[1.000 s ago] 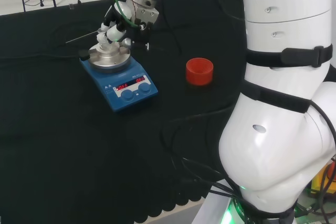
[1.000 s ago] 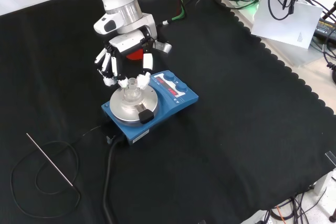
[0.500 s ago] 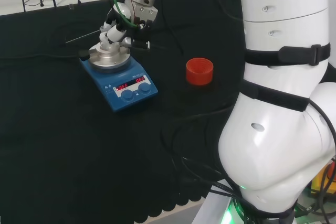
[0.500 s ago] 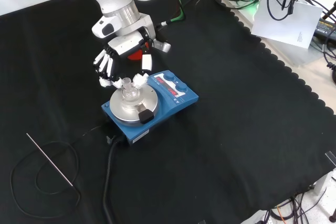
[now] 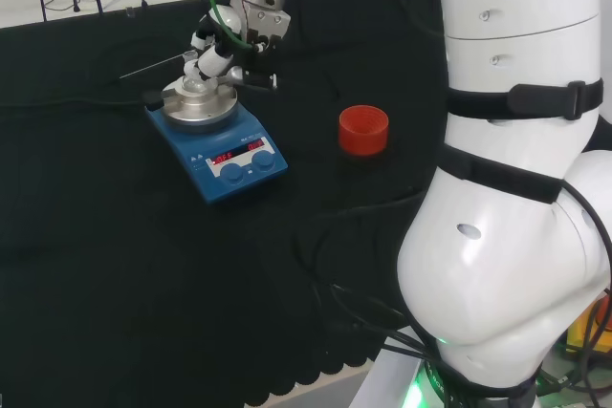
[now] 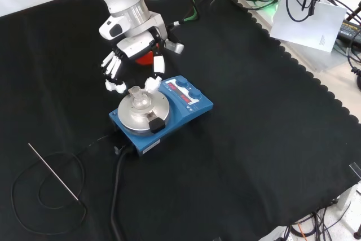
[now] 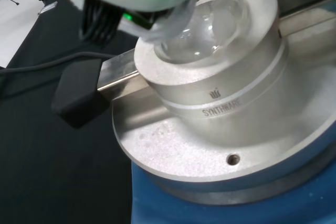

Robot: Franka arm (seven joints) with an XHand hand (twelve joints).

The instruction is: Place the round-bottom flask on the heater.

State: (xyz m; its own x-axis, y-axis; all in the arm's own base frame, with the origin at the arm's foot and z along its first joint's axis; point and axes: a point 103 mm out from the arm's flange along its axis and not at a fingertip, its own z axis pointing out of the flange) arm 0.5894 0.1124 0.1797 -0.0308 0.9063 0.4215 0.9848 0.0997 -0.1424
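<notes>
Black-and-white fingers of the robot hand (image 6: pixel 134 59) are spread and relaxed above the round-bottom flask (image 6: pixel 139 100), nothing being gripped. Clear glass, the flask is seated bulb-down in the silver metal block of the blue heater (image 6: pixel 186 105), neck held upright. No contents can be made out inside it.

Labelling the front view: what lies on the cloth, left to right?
Thin metal rod → black cable loop → round-bottom flask on the heater, with the hand above.
</notes>
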